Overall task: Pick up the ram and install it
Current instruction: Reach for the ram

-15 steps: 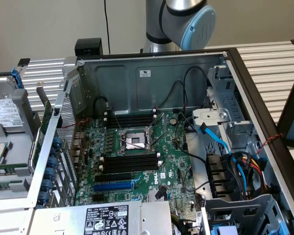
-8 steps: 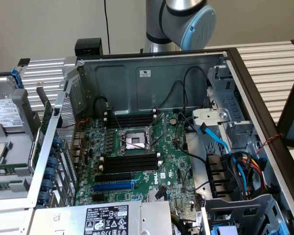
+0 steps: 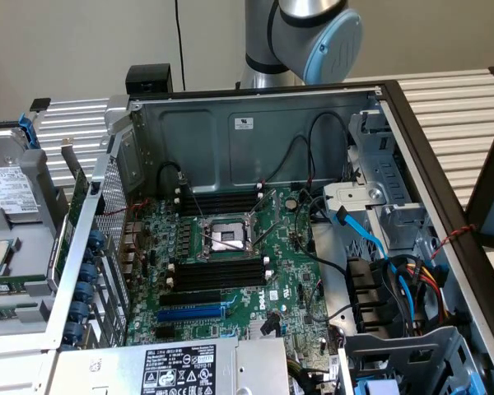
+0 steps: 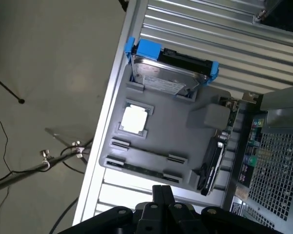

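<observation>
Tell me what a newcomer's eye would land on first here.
First comes the open computer case in the middle of the exterior view, its green motherboard laid bare, with the robot arm and its blue-capped joint rising behind it. In the wrist view, the shut gripper hangs over a grey tray that carries a hard drive in a blue bracket.

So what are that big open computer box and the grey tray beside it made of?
The computer box looks like bare sheet metal: dull grey, thin folded edges, perforated panel. The grey tray is probably moulded plastic: matte, rounded corners, shaped pockets.
</observation>
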You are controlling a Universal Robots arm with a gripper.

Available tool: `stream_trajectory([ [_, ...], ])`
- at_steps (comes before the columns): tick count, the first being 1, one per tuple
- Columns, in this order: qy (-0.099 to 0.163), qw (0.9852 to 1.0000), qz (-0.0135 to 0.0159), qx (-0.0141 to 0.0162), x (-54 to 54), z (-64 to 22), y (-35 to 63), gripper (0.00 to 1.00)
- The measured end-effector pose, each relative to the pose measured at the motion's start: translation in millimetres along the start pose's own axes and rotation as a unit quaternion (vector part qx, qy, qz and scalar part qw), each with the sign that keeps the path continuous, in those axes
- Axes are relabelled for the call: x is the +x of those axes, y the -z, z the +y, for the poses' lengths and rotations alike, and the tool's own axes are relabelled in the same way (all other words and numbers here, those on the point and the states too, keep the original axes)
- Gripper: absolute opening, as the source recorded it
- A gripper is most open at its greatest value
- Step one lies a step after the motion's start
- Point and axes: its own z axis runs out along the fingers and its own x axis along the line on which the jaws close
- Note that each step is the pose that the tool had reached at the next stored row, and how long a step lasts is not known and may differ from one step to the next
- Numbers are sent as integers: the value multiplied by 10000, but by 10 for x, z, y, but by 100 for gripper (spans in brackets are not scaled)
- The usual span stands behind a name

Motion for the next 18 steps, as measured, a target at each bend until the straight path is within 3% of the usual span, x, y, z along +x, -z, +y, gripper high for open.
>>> stream_trajectory([
  [4, 349, 9994, 16, -14, 0, 0, 0, 10],
  [9, 800, 9968, 37, -33, 0, 0, 0, 10],
  [14, 1247, 9922, 54, -50, 0, 0, 0, 10],
  [18, 1609, 9869, 70, -65, 0, 0, 0, 10],
])
